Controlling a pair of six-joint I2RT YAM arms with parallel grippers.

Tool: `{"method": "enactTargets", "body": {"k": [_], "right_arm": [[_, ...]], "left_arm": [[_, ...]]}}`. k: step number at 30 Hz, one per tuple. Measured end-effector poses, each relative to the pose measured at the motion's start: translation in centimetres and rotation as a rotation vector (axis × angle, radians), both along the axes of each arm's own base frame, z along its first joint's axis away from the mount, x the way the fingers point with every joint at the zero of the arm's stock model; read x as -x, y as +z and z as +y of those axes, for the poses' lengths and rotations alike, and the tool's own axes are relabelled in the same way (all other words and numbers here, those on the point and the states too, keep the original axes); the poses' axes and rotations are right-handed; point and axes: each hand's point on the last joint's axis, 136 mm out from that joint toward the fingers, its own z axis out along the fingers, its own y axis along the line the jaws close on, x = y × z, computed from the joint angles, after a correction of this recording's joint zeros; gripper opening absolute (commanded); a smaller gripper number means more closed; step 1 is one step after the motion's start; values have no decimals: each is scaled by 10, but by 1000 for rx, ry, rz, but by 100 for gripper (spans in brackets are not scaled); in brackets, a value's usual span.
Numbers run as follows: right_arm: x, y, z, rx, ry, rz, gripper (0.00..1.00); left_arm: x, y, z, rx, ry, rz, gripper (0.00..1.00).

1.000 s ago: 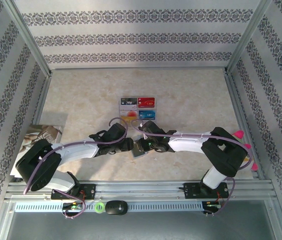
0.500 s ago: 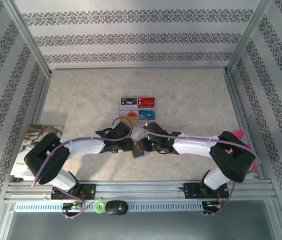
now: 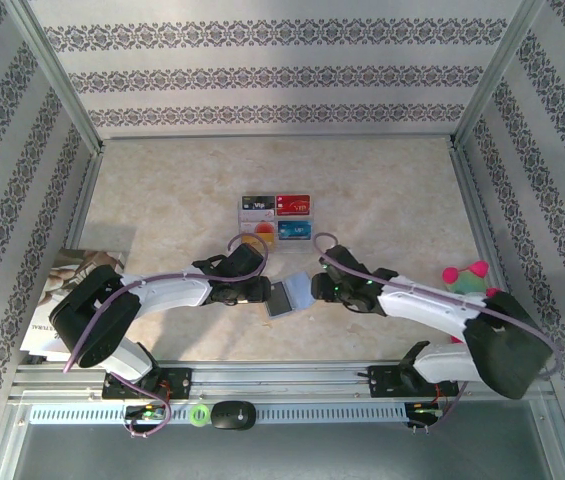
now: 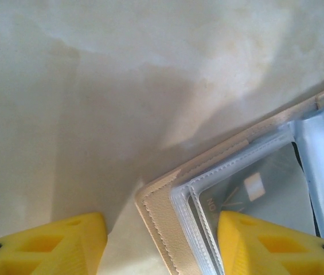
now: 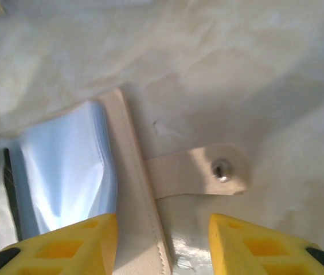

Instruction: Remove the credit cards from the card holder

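The card holder lies open on the table between my two grippers, its tan cover down and its pale plastic sleeves up. My left gripper is open. In the left wrist view its fingers straddle the holder's near corner, one finger over a clear sleeve that holds a grey credit card. My right gripper is also open. Its fingers stand on either side of the holder's tan edge, just below the strap tab with its snap.
Several credit cards lie in a clear plastic tray just beyond the holder. A printed booklet lies at the left edge. A pink and green toy sits beside the right arm. A black object and a green ring rest on the front rail.
My right gripper has opened and drawn back to the right, off the card holder. The holder now lies more exposed, with a sleeve turned up. The left gripper has barely moved.
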Motion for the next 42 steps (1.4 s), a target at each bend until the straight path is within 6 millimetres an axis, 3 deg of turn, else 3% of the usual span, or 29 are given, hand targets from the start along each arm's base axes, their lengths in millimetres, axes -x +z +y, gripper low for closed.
{"method": "enactTargets", "body": {"k": [3,8,11,14,19,24,26,28,31,33,38,42], "right_arm": [[-5,28,1,-59,22,-78,46],[-5,66,40,-222,163,-114,38],[-8,64,70,-290,239,-56,34],[-3,40,81,-300,270,30,31],[11,4,72,-256,253,135,25],[14,-9,58,-222,216,151,20],[13,-3,55,-221,206,117,27],[8,15,52,-243,197,34,44],[-4,48,53,-303,188,-99,45],[-12,58,52,-332,170,-141,44],[-25,50,32,-347,81,-136,44],[-23,47,30,-342,82,-120,44]], "left_arm": [[0,0,-1,4,-5,-2,59],[0,1,-2,9,-7,-2,60],[0,1,-2,9,-7,-2,60],[1,2,-1,11,-8,-3,60],[2,5,0,25,-9,-16,61],[3,25,5,56,-4,-74,60],[2,36,3,80,-12,-103,60],[5,44,-3,94,-38,-124,55],[17,41,-13,86,-97,-119,48],[23,34,-16,72,-119,-102,47],[33,16,-6,7,-120,-45,52],[39,8,3,-32,-120,-17,41]]}}
